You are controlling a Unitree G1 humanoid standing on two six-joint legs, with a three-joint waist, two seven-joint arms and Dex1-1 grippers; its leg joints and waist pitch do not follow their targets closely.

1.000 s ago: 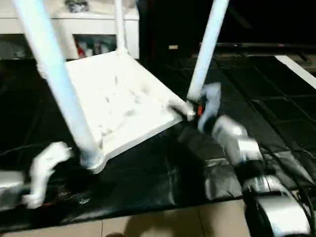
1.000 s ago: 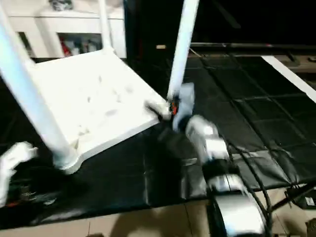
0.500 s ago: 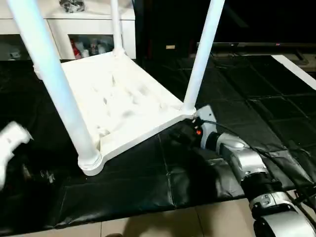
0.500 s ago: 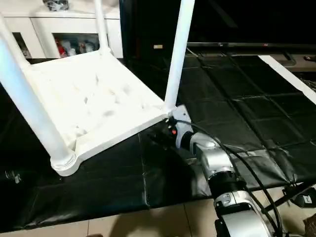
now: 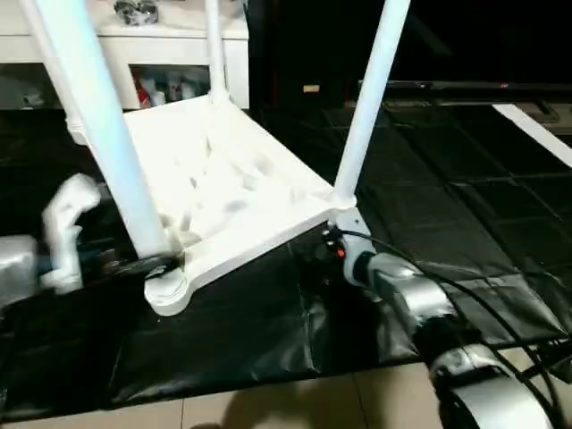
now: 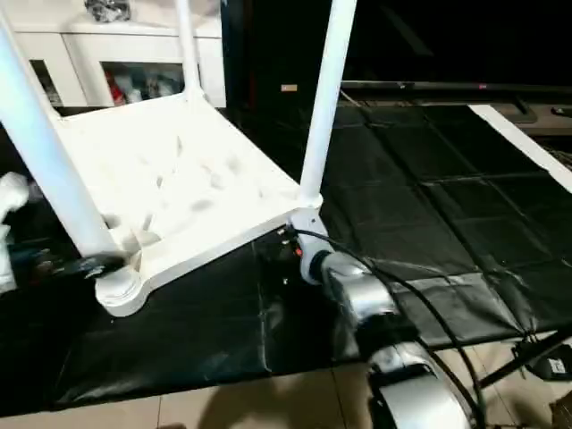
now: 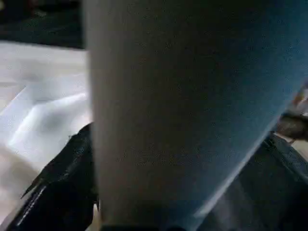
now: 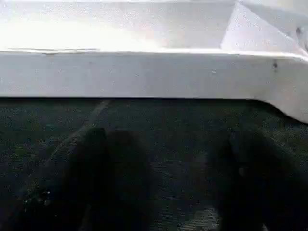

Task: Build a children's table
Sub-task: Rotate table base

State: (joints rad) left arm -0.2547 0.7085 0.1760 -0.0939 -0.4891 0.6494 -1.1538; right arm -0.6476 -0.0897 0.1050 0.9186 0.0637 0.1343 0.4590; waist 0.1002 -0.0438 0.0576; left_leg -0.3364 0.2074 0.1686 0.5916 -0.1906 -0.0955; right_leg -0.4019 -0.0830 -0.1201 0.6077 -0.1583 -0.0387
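You see a black mat (image 6: 447,223) creased into squares across a table top, with beige floor tiles (image 6: 295,402) below its near edge. Behind stands a white cabinet (image 5: 170,54) with small coloured items on its shelf; beyond it the room is dark.

Right arm (image 5: 420,308), lower right of the frame: ribbed silver cylinders joined by dark rings, a black cable looping alongside, a small red-orange light near the black wrist end. Left arm (image 5: 22,268), left edge of the frame: silver casing, white curved bracket, black finger (image 5: 134,265) reaching out.
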